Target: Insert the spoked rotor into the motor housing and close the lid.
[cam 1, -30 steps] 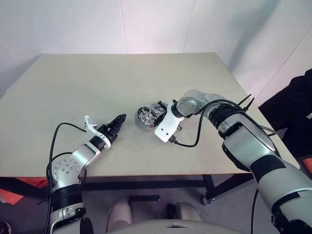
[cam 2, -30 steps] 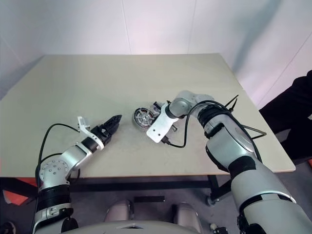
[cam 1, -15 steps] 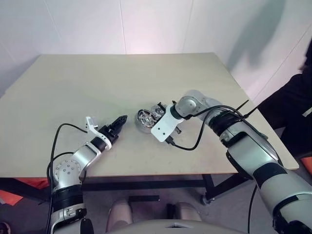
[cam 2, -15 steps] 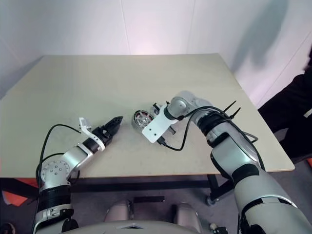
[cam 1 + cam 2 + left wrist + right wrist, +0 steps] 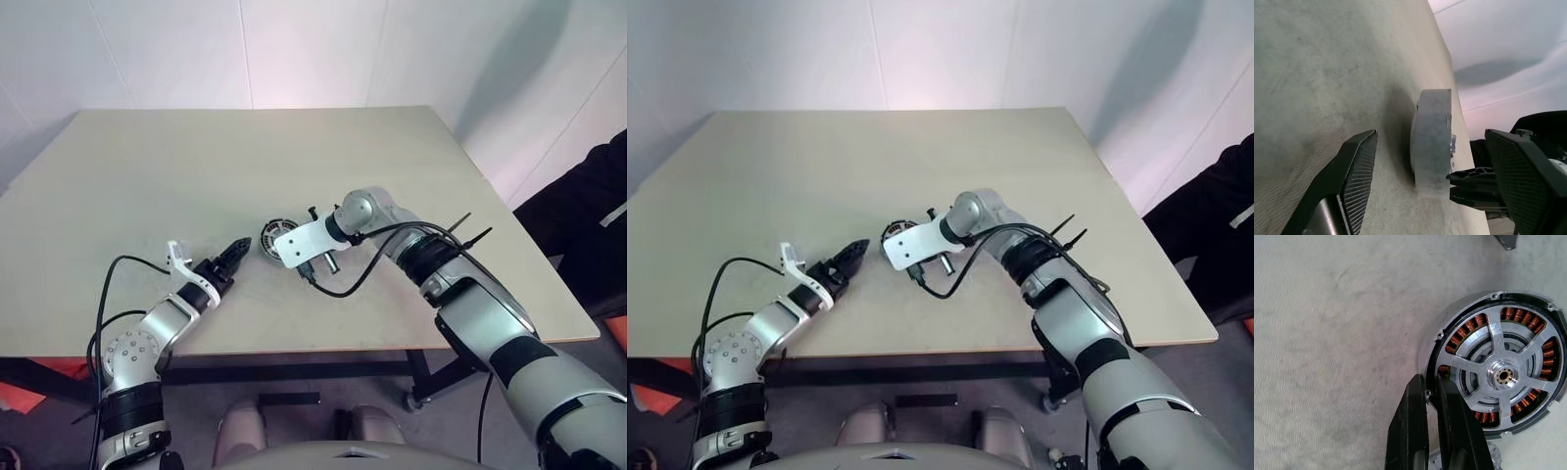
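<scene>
Looked like a lab or robot test room: bare pale desk (image 5: 294, 147) on a metal frame, plain white panelled walls (image 5: 313, 49), a person in dark clothing (image 5: 588, 215) standing alongside.

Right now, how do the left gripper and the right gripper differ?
The left gripper is open, its fingers just short of the motor housing; the right gripper is shut, with its fingertips at the housing's rim. The left lies nearly level; the right points steeply down. Both have black fingers.
</scene>
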Motion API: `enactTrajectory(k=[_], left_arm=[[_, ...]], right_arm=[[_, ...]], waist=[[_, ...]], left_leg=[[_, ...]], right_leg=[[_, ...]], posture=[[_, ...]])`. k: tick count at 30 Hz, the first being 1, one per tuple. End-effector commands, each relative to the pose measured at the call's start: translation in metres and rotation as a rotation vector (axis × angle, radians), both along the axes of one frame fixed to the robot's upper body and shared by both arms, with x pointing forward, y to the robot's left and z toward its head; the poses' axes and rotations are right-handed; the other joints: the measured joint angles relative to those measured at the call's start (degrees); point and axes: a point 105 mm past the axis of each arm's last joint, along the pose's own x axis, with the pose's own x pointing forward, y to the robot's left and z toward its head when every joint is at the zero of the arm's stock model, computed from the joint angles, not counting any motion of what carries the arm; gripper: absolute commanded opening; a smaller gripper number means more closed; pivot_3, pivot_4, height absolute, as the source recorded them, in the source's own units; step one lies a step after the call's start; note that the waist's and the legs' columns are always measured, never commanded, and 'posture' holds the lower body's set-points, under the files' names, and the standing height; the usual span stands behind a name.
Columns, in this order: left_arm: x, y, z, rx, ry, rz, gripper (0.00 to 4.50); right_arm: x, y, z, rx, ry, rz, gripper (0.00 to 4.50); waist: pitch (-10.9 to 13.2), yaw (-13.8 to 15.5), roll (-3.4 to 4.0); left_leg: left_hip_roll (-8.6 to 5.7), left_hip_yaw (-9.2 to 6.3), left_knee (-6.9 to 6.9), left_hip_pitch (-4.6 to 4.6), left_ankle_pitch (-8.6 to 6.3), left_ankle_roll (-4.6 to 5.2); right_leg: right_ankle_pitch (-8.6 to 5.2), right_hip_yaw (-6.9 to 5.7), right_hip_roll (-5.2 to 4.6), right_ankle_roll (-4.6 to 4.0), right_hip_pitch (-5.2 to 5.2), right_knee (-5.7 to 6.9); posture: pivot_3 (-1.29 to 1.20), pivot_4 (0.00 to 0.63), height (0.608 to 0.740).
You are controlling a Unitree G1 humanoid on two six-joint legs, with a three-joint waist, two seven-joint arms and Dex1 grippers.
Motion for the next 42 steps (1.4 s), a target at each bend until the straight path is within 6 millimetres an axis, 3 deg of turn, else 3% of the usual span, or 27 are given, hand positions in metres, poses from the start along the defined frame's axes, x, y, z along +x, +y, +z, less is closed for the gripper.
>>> enactTrajectory(k=[1, 6, 12, 15, 17, 21, 23, 25, 28, 33, 38, 42], left_arm=[[-0.001, 0.001, 0.013, -0.008, -0.054, 0.018, 3.71], [-0.001, 0.003, 0.011, -0.009, -0.049, 0.023, 3.71], [0.006, -0.005, 0.012, -0.010, -0.048, -0.013, 3.71], [0.012, -0.010, 0.014, -0.008, -0.057, -0.041, 3.71], [0.015, -0.015, 0.015, -0.004, -0.054, -0.069, 3.71], [0.017, -0.018, 0.013, 0.011, -0.044, -0.107, 3.71], [0.020, -0.019, 0.012, 0.029, -0.029, -0.139, 3.71], [0.021, -0.019, 0.011, 0.046, -0.018, -0.166, 3.71], [0.026, -0.018, 0.012, 0.071, -0.014, -0.196, 3.71], [0.028, -0.016, 0.013, 0.090, -0.009, -0.218, 3.71], [0.025, -0.015, 0.010, 0.118, 0.002, -0.238, 3.71], [0.022, -0.012, 0.010, 0.122, 0.003, -0.231, 3.71]], right_arm=[[0.008, 0.012, 0.022, 0.064, -0.059, -0.001, 0.69], [0.005, 0.019, 0.038, 0.145, -0.035, -0.007, 2.30], [0.001, 0.009, 0.068, 0.237, -0.020, -0.031, 2.30], [0.026, 0.001, 0.100, 0.552, 0.095, -0.371, 2.30], [0.043, -0.025, 0.106, 0.764, 0.294, -0.687, 2.30], [0.047, -0.066, 0.093, 0.956, 0.565, -1.071, 2.30], [0.041, -0.100, 0.085, 1.121, 0.863, -1.327, 2.30], [0.029, -0.118, 0.077, 1.222, 1.118, -1.474, 2.30], [0.019, -0.135, 0.058, 1.335, 1.231, -1.629, 2.30], [0.004, -0.125, 0.034, 1.429, 1.290, -1.719, 2.30], [-0.012, -0.111, -0.001, 1.355, 1.360, -1.847, 2.30], [-0.016, -0.108, -0.006, 1.336, 1.375, -1.848, 2.30]], waist=[[0.00, 0.01, 0.00], [0.00, 0.17, 0.00], [0.00, 0.76, 0.00], [0.00, 1.29, 0.00], [0.00, 1.49, 0.00], [0.00, 2.32, 0.00], [0.00, 2.94, 0.02], [0.04, 3.22, 0.07], [0.03, 3.52, 0.11], [0.04, 3.70, 0.28], [0.00, 4.41, 0.45], [0.01, 4.56, 0.53]], left_leg=[[0.00, 0.00, 0.00, 0.01, 0.00, 0.00], [0.00, -0.01, 0.00, 0.09, 0.01, -0.01], [-0.01, -0.04, 0.00, 0.10, 0.01, -0.02], [-0.01, -0.04, -0.01, 0.22, 0.02, -0.04], [-0.02, -0.04, -0.06, 0.34, 0.06, -0.09], [-0.02, -0.05, -0.24, 0.90, 0.06, -0.11], [-0.02, -0.05, -0.29, 0.91, 0.09, -0.16], [-0.05, -0.04, -0.35, 0.87, 0.25, -0.43], [-0.06, -0.02, -0.60, 0.90, 0.42, -0.70], [-0.08, -0.02, -1.20, 1.06, 0.77, -1.27], [-0.08, -0.03, -1.28, 0.88, 0.84, -1.38], [-0.08, -0.02, -1.29, 0.87, 0.84, -1.38]], right_leg=[[0.00, 0.00, 0.00, 0.00, 0.00, 0.00], [0.00, 0.00, -0.01, 0.00, 0.10, -0.01], [0.00, 0.00, -0.01, 0.01, 0.14, -0.01], [0.00, 0.01, -0.01, 0.01, 0.23, 0.00], [0.00, 0.03, -0.01, 0.01, 0.33, 0.03], [-0.01, 0.03, -0.02, 0.02, 0.94, -0.13], [-0.01, 0.04, -0.03, 0.03, 0.94, -0.17], [-0.01, 0.06, -0.02, 0.04, 0.81, -0.09], [-0.01, 0.06, 0.00, 0.06, 0.68, -0.07], [-0.21, 0.05, 0.01, 0.42, 0.47, -0.09], [-0.10, 0.09, -0.02, 0.62, 0.29, -0.12], [-0.13, 0.09, -0.03, 0.66, 0.28, -0.12]], posture=[[0.00, 0.000, 0.740], [0.00, 0.000, 0.740], [0.00, 0.000, 0.740], [0.00, 0.000, 0.740], [0.00, 0.000, 0.740], [0.00, 0.000, 0.740], [0.00, 0.000, 0.740], [0.00, 0.000, 0.740], [0.00, 0.000, 0.740], [0.00, 0.000, 0.740], [0.00, 0.000, 0.740], [0.00, 0.000, 0.740]])
